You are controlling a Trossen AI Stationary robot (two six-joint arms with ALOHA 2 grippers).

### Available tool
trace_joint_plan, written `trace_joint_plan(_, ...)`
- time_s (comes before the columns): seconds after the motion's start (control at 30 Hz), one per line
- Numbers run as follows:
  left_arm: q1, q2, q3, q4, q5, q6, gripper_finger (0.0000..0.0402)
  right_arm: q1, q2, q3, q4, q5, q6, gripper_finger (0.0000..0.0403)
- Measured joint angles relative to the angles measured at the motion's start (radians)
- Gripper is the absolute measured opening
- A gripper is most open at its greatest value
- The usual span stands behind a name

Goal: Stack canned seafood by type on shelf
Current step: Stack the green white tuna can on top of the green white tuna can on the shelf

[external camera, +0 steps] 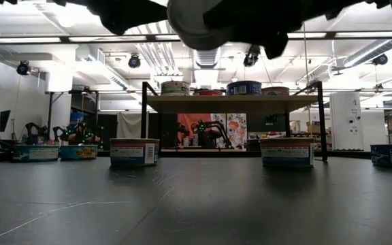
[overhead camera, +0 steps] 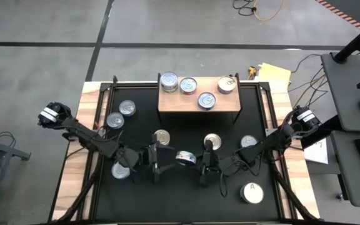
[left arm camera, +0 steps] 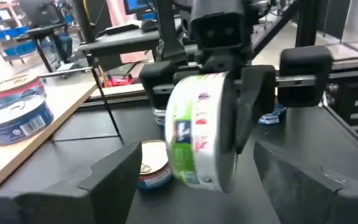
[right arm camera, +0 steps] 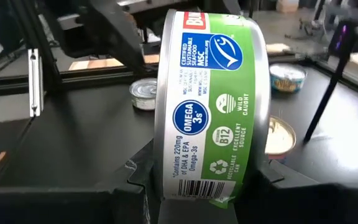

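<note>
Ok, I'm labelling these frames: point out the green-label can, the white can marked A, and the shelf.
green-label can (right arm camera: 213, 106), right wrist view, on its green side label.
white can marked A (overhead camera: 252, 192), high view, on its lid.
shelf (overhead camera: 174, 100), high view, on bare board.

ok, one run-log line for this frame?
stage: handover mid-table | right pincer: shut on green-label can | left pincer: open, beside can | shelf: five cans
</note>
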Motion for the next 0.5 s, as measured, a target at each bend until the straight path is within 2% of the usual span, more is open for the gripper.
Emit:
trace_joint_plan(0.17,0.031,0.0,0.0,0.007,0.075,-0.016,0.0295,-0.003,0.0,0.028,-0.001,-0.002,-0.105,0.013)
trace_joint_plan(0.27,0.044,0.002,0.0,0.015,0.087,-0.029,0.0295,-0.005,0.0,0.055,0.0,-0.032,-0.158,0.013)
trace_joint_plan(0.5,0.057,0.034,0.0,0.102,0.181,-0.021,0.0295,-0.018,0.0,0.078,-0.008,-0.072,-0.184,0.013)
